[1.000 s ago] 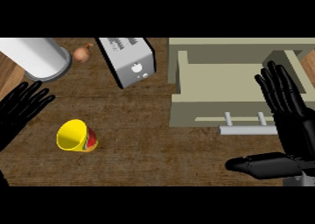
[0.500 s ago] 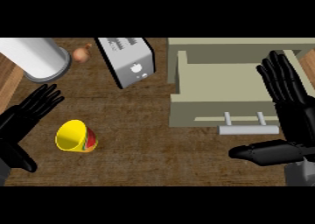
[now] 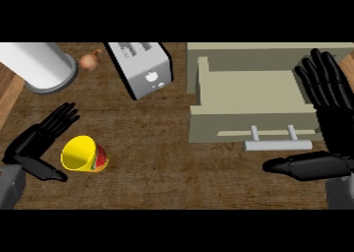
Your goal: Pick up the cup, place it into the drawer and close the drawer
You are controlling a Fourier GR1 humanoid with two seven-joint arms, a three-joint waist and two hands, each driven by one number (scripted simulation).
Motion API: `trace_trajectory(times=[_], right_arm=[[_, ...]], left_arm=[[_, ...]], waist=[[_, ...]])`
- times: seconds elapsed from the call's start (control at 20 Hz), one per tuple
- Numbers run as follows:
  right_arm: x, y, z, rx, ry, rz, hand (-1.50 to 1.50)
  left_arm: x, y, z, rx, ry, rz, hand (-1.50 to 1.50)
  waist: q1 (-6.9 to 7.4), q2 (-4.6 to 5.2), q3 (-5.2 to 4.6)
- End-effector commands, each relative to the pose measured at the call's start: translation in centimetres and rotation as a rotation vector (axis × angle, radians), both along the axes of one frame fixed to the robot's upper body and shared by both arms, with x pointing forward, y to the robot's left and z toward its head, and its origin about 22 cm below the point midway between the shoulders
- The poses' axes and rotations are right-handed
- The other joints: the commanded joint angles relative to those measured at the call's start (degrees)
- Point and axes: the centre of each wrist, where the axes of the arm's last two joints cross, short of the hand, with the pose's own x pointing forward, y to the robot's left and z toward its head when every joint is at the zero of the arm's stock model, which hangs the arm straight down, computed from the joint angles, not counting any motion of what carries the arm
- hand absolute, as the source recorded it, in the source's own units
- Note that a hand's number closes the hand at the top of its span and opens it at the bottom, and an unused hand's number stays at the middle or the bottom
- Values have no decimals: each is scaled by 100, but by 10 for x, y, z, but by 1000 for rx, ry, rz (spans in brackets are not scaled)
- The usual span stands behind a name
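Yellow cup [image 3: 84, 154] standing upright on the wooden counter [image 3: 172, 162], just beside the left hand [image 3: 36, 142], fingers apart, not clasping it. Open drawer [image 3: 249, 106] well apart, at the right. Right hand [image 3: 332, 118] there, fingers straight, resting

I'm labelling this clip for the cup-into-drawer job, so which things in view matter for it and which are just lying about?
Part of the job:
- yellow cup, standing upright
- open drawer with its handle
- left hand, open beside the cup
- right hand, open by the drawer

Just lying about:
- toaster
- white cylinder
- onion
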Motion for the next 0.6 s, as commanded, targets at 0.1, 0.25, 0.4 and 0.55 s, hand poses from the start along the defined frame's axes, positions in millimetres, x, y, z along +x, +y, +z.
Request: trace_trajectory(times=[0.1, 0.25, 0.4, 0.55], right_arm=[[12, 8, -6, 0, 7, 18, -150], [24, 3, 18, 4, -15, 8, -150], [10, -1, 8, -10, 8, 25, -150], [13, 2, 3, 8, 5, 1, -150]], left_arm=[[-5, -20, -37, -52, -36, -69, -150], [-17, -6, -44, -47, -38, -48, -150], [-19, -11, -51, -61, -53, -46, -150], [-14, -11, -50, -62, -64, -37, -150]], waist=[[-5, 23, -3], [-5, 35, -9], [-110, 44, -19], [-94, 47, -16]])
